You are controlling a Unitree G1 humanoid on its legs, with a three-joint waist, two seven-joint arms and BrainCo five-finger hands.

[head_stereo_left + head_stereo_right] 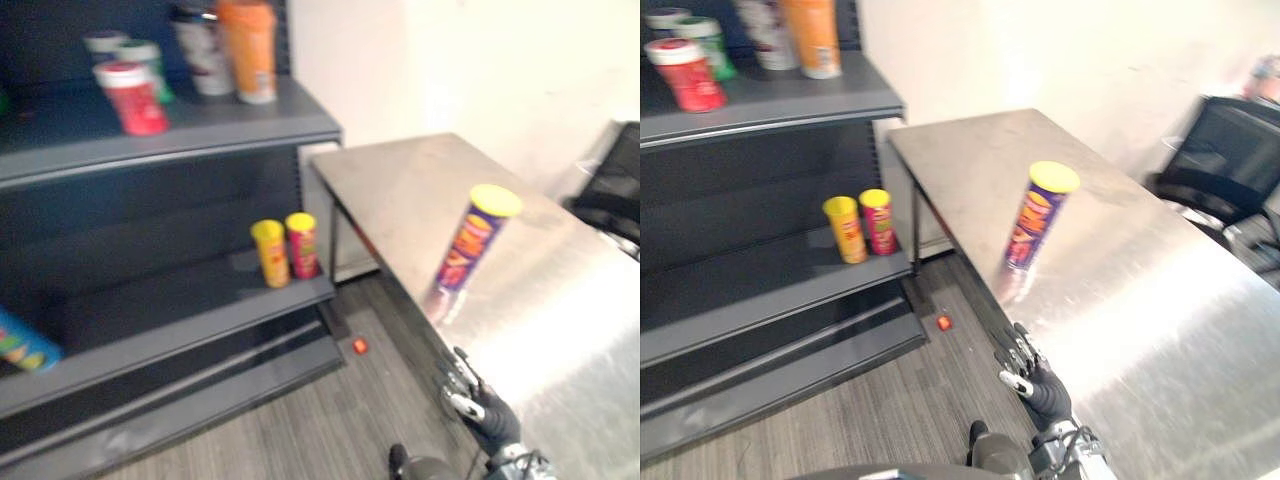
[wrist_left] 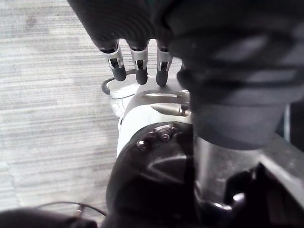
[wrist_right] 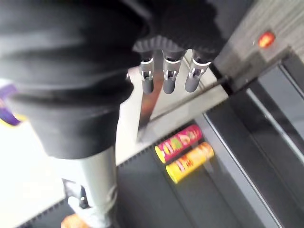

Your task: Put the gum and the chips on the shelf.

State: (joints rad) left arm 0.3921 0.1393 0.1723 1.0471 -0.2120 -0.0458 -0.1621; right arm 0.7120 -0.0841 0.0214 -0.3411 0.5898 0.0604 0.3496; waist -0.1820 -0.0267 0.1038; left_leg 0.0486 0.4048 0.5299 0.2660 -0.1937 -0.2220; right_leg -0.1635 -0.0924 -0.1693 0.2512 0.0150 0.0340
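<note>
Right hand (image 1: 1038,385) is hanging empty, fingers relaxed, beside the bench (image 1: 1140,330) edge; reaching up, you're risking knocking the tall chips can (image 1: 1038,215) onto the floor (image 1: 890,410).

Head eyes look down on shelf (image 1: 190,300) and table (image 1: 400,190); wrist cameras close, seemingly downward

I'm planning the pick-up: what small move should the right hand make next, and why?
Probably lift the right hand toward the chips can: it stands upright on the steel table, untouched, while the hand hangs open, empty, by the table's edge.
</note>
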